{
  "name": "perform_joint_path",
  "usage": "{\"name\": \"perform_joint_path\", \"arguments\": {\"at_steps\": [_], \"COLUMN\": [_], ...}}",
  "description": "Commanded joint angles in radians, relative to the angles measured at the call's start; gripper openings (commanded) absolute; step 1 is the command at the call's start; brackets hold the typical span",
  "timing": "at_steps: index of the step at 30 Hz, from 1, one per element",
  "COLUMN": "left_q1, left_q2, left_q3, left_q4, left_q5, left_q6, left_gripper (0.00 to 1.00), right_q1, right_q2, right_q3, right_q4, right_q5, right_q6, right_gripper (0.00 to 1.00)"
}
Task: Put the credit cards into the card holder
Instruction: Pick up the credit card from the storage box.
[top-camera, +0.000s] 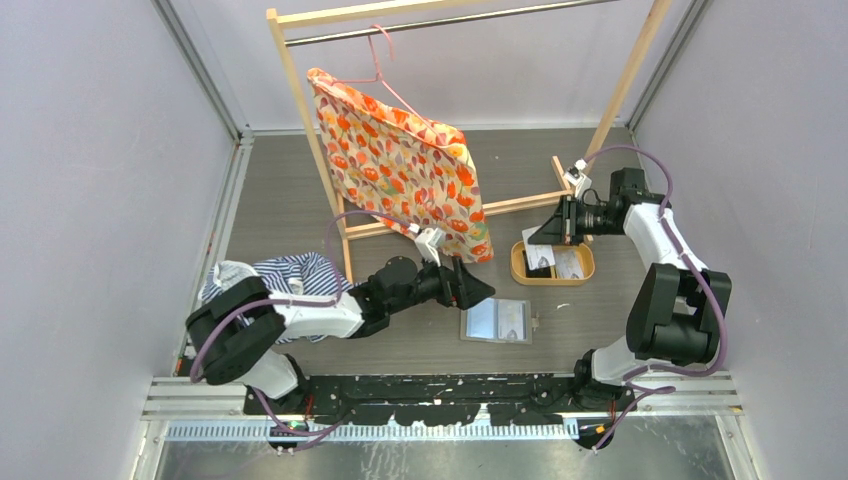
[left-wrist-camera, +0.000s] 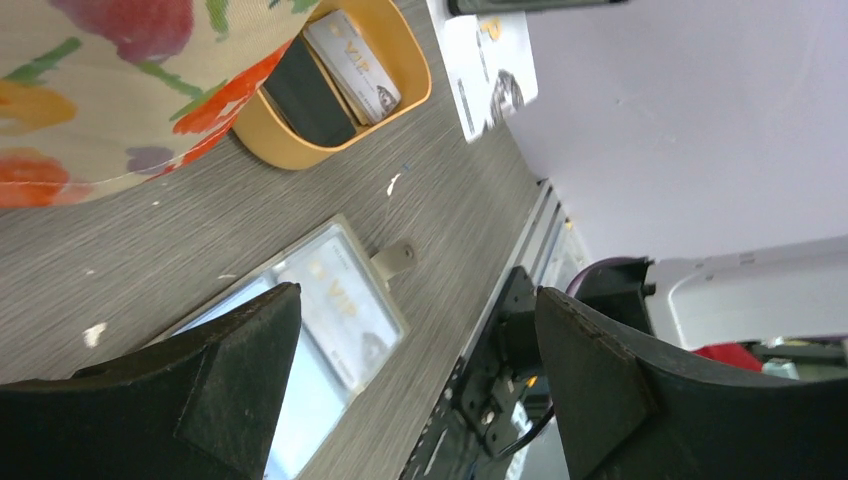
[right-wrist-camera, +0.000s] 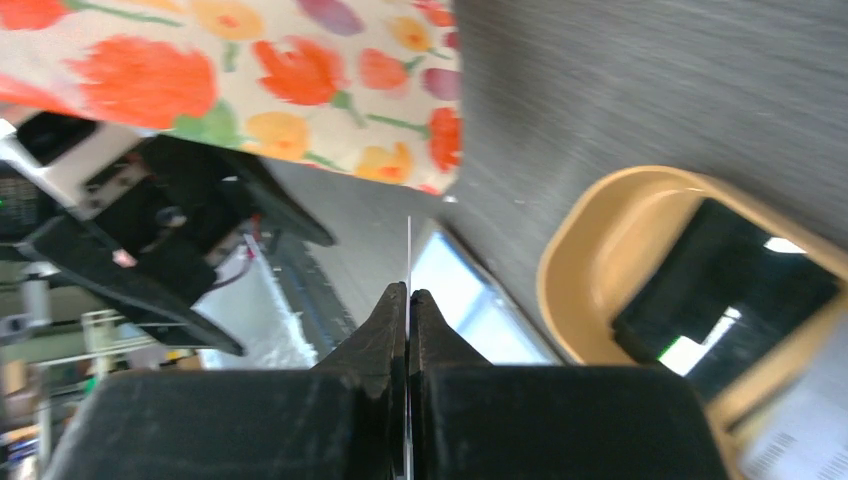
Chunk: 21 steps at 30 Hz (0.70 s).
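The card holder (top-camera: 497, 321) lies open on the table, with a pale "VIP" card in its clear sleeve (left-wrist-camera: 340, 300). My left gripper (top-camera: 480, 285) hovers open over its far-left corner, fingers (left-wrist-camera: 240, 370) wide apart and holding nothing. My right gripper (top-camera: 538, 238) is above the tan tray (top-camera: 588, 268) and is shut on a white credit card (left-wrist-camera: 490, 65), which appears edge-on as a thin line (right-wrist-camera: 408, 250) in the right wrist view. A black card (left-wrist-camera: 305, 95) and a white card (left-wrist-camera: 350, 65) lie in the tray.
A floral cloth (top-camera: 405, 165) hangs on a pink hanger from the wooden rack (top-camera: 300, 110), close behind the left gripper. Striped fabric (top-camera: 290, 275) lies beside the left arm. A small white scrap (top-camera: 563, 306) lies near the holder.
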<state>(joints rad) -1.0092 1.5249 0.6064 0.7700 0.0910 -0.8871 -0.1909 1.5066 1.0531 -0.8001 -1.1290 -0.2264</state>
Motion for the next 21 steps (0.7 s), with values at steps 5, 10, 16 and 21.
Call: {"name": "perform_joint_path", "arguments": {"at_steps": [5, 10, 16, 21], "left_q1": [-0.034, -0.036, -0.042, -0.042], "left_q2": [0.176, 0.254, 0.279, 0.315], "left_q3": [0.108, 0.161, 0.181, 0.184], "left_q4": [0.286, 0.381, 0.41, 0.465], "left_q5": [-0.047, -0.048, -0.057, -0.077], "left_q6": [-0.137, -0.18, -0.212, -0.249], "left_gripper": [0.78, 0.61, 0.55, 0.43], "right_q1": [0.05, 0.084, 0.093, 0.108], "right_q2": [-0.036, -0.033, -0.012, -0.011], "right_q3": [-0.03, -0.024, 0.008, 0.021], "right_q4": [0.023, -0.018, -0.126, -0.183], "right_q5": [-0.225, -0.221, -0.229, -0.236], "right_q6": [0.018, -0.034, -0.148, -0.21], "right_gripper": [0.01, 0.01, 0.01, 0.01]}}
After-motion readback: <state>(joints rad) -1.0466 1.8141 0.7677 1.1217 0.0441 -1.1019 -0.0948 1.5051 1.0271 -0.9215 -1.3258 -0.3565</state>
